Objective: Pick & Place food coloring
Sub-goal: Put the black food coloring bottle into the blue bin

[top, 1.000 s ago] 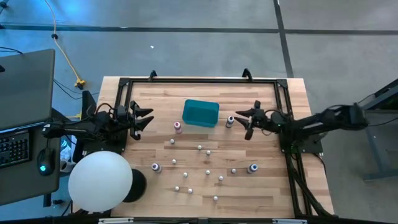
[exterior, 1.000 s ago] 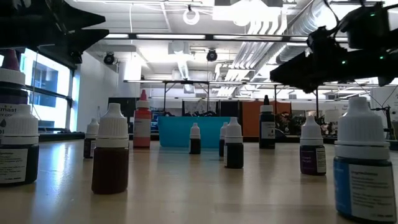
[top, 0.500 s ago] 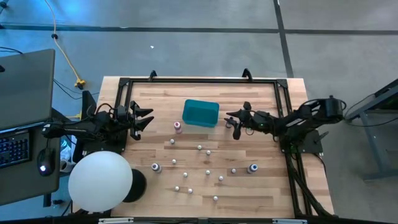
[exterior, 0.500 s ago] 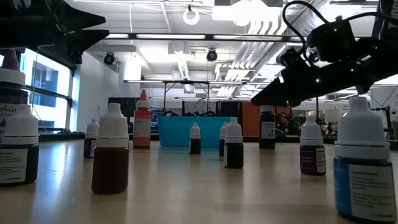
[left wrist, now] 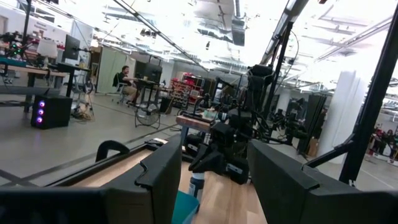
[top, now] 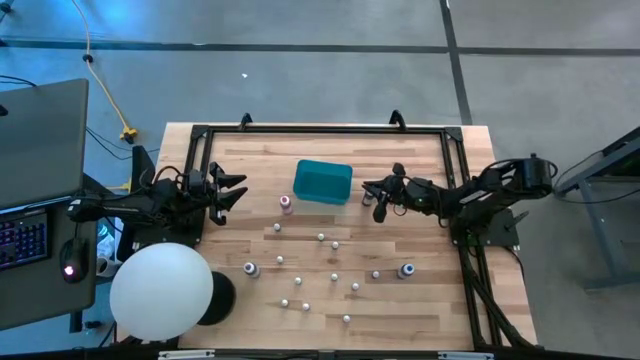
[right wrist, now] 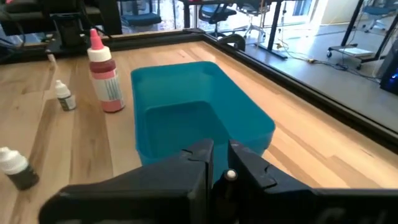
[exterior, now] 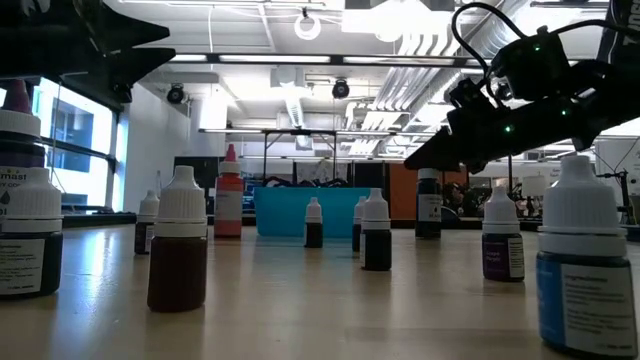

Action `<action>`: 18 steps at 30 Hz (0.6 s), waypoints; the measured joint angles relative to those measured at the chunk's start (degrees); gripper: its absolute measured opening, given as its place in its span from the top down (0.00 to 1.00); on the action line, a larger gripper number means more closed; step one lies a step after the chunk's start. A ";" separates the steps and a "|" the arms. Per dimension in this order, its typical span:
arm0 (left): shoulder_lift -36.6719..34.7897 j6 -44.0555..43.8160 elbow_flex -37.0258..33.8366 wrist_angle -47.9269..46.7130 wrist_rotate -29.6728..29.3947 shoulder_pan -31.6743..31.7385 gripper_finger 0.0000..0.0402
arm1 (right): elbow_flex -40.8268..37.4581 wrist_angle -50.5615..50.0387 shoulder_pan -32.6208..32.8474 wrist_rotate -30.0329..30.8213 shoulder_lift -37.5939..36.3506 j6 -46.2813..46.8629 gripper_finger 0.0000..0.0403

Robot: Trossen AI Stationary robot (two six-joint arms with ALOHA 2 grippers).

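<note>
Several small food coloring bottles [top: 322, 262] stand scattered on the wooden table, near side of a teal box [top: 322, 182]. A pink-red bottle [top: 286, 203] stands left of the box. A dark bottle [exterior: 428, 212] stands upright on its base right of the box, and my right gripper [top: 374, 197] is shut on its top. My left gripper [top: 234, 190] hangs open over the table's left edge, its fingers wide apart in the left wrist view [left wrist: 211, 180], holding nothing. My right gripper pinches the dark bottle's top [right wrist: 231, 175] between its two fingers; only a small pale bit shows in the narrow gap. The fingers [exterior: 425, 158] come from the table's right, slanting slightly down. The bottle stands upright with its base on the table.
A black frame [top: 320, 130] runs round the table's far and side edges. A white ball-shaped thing [top: 160, 292] sits at the near left corner. The teal box [right wrist: 199, 118] lies right in front of my right gripper. Bare wood shows behind the box.
My right gripper has gone toward the table's left and down, tipping forward, to the dark bottle beside the teal box. Its fingers, splayed open before, have shut on the bottle's top. The bottle stays where it stood.
</note>
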 joint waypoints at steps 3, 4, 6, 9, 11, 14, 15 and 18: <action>0.00 0.00 0.00 0.00 0.00 0.00 0.55 | -0.05 2.07 0.00 -0.40 0.11 0.11 0.92; 0.00 0.00 0.00 0.00 0.00 0.00 0.55 | -0.15 3.01 0.00 -0.77 0.15 0.11 0.92; 0.00 0.00 0.00 0.00 0.00 0.00 0.55 | -0.30 5.17 -0.02 -2.12 0.34 0.15 0.92; 0.00 0.00 0.00 0.00 0.00 0.00 0.55 | 0.70 8.27 0.03 -2.83 0.31 0.17 0.92; 0.00 0.00 0.00 0.02 0.00 0.00 0.55 | 2.06 8.32 0.02 -2.21 0.28 0.07 0.92; 0.00 0.00 0.02 0.09 -0.01 0.00 0.55 | 5.14 7.89 0.00 -2.04 0.33 -1.82 0.92; 0.00 0.00 0.02 0.20 -0.10 0.00 0.55 | 6.74 8.17 0.01 -2.00 0.33 -2.74 0.92; 0.00 0.00 0.02 0.24 -0.29 0.02 0.55 | 12.64 4.72 0.02 -1.89 0.28 -6.11 0.92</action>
